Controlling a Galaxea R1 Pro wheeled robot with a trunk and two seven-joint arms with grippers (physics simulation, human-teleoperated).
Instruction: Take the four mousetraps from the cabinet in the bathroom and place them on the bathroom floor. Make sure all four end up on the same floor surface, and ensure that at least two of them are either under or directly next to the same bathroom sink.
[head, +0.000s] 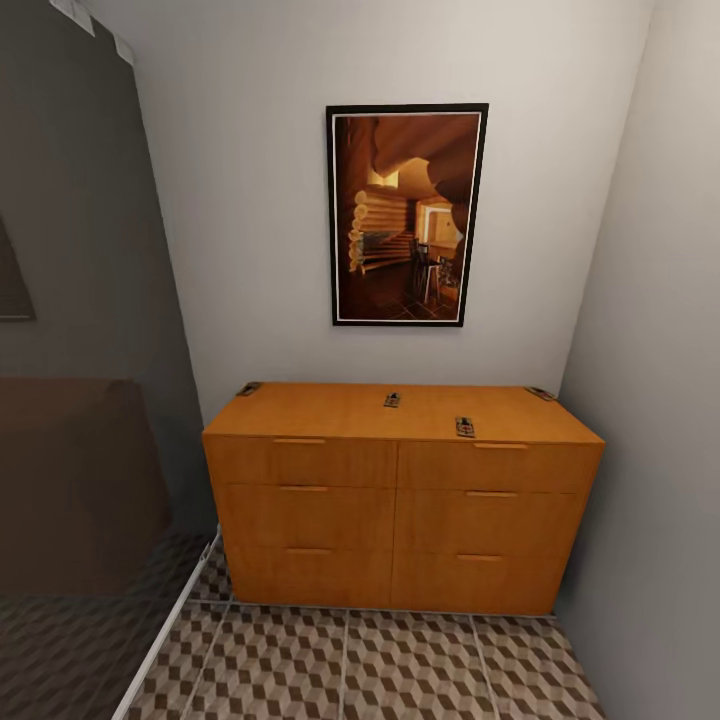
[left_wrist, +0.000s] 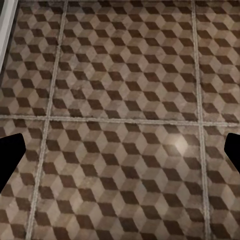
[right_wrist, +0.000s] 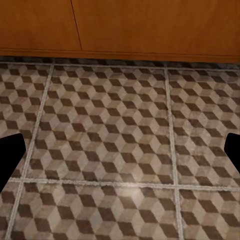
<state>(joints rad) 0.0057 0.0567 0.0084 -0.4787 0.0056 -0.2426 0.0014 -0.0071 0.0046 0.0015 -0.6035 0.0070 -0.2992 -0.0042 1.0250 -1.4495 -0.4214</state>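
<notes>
Narrow alcove, pale grey walls at centre and right of frame. Framed picture of a log-cabin interior hangs upper centre. Dark glass panel fills the left side, with a white sill strip running to lower left. Floor tiles in brown-beige cube pattern, pale grout.

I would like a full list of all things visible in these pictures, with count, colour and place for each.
mousetraps: four, tan with black wire, on the cabinet top
cabinet: one, orange-brown, against the back wall
framed picture: one, black frame, on the wall above the cabinet
bathroom floor: brown, beige and white cube tiles
left gripper: black fingertips apart, over the floor
right gripper: black fingertips apart, over the floor near the cabinet base
</notes>
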